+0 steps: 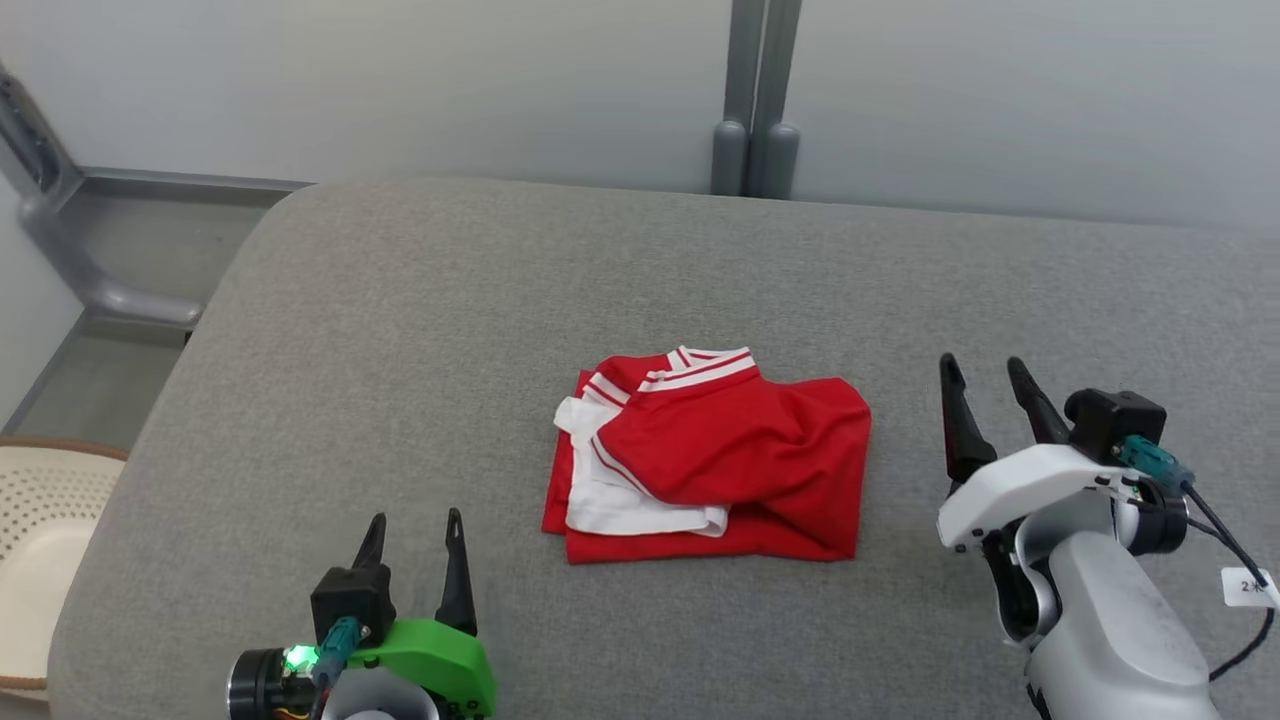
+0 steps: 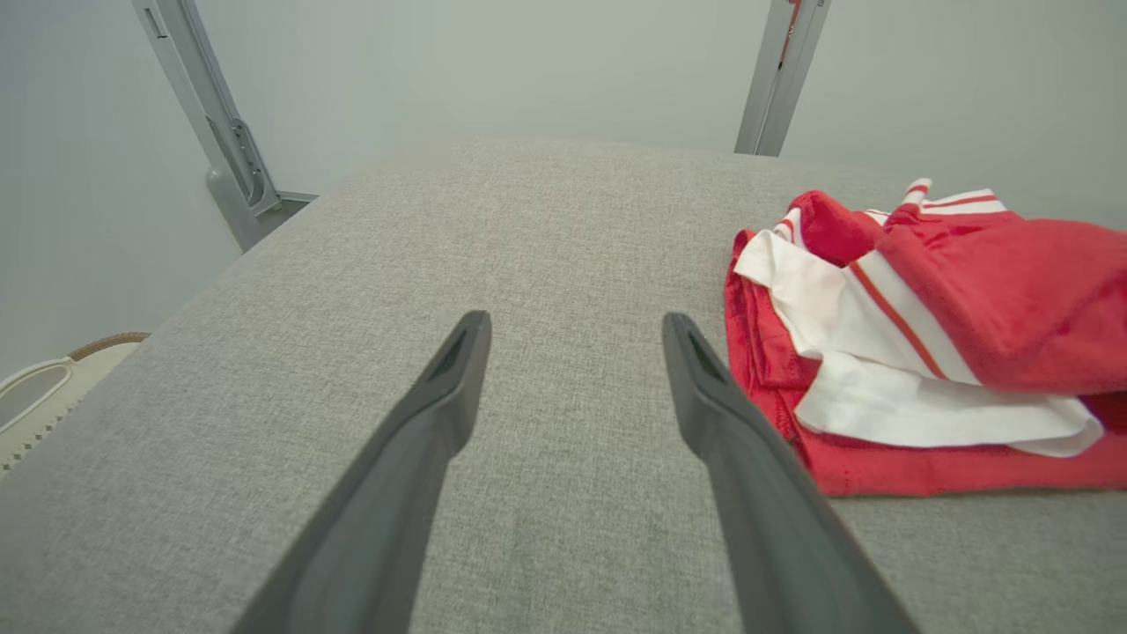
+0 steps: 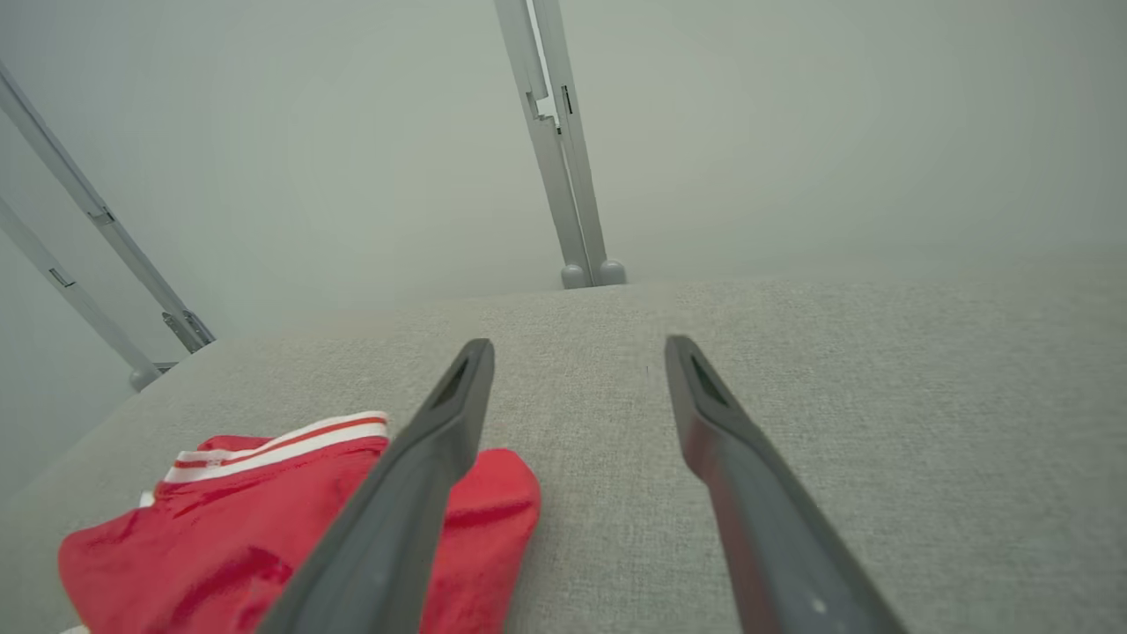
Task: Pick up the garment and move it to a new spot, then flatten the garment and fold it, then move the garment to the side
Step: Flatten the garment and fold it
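A red garment (image 1: 730, 455) with white trim lies folded into a rough square in the middle of the grey cushioned surface (image 1: 640, 270). My left gripper (image 1: 413, 524) stands open at the lower left, a short way from the garment's left edge, with nothing between its fingers. In the left wrist view the garment (image 2: 933, 335) lies just right of my open left gripper (image 2: 572, 328). At the right, my right gripper (image 1: 982, 369) is open and apart from the garment's right edge. The right wrist view has the garment (image 3: 220, 537) at lower left, partly behind one finger of my right gripper (image 3: 577, 350).
A pale perforated basket (image 1: 40, 540) sits off the surface's left edge. A grey metal frame (image 1: 60, 240) runs along the back left, and a grey post (image 1: 755, 100) stands behind the surface. The surface's rounded left edge falls away near my left arm.
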Motion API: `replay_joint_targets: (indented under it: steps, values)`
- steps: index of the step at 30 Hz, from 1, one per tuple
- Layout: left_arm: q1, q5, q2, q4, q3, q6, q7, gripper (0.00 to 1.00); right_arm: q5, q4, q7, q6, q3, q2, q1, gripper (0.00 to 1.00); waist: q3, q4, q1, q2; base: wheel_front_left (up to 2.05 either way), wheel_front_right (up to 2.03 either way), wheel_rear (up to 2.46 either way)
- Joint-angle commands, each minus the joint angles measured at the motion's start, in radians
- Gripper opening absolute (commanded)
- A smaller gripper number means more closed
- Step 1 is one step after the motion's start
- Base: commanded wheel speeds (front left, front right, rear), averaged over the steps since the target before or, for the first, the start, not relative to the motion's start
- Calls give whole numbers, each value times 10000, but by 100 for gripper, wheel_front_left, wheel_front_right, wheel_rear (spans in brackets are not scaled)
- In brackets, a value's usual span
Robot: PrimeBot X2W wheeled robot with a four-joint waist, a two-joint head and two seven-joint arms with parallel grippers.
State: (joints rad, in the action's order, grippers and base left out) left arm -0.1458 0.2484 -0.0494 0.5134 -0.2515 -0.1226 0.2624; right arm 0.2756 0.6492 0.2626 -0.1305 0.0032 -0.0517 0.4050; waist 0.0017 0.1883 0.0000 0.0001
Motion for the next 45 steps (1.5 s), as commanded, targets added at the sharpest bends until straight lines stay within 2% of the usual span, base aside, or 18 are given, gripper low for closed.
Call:
replay_joint_targets:
  steps: [1,14,19,27,33,45]
  values:
    - [236,-14,-33,-32,71,5,26,100,-142,-75,23,-1,-213,-11,-309,100,-137,-596,0,-1,0,0,0]
    - [536,-113,-35,-110,535,-4,26,100,-234,-183,24,-1,-686,4,-1361,100,-74,-1853,0,-1,0,0,0]
    - [579,-221,-36,-137,638,55,26,100,-599,-361,24,-1,-709,2,-1532,100,-64,-1994,0,-1,0,0,0]
    - [591,-225,-35,-147,619,94,26,100,-515,-514,24,-1,-549,2,-1652,100,-23,-1888,0,-1,0,0,0]
    - [485,-113,-35,-118,460,130,26,100,-306,-469,24,-1,368,6,-1218,100,78,-1483,0,-1,0,0,0]
    - [197,198,-36,-16,-72,93,26,100,620,358,-90,1,3762,-5,657,100,509,90,0,-1,0,0,0]
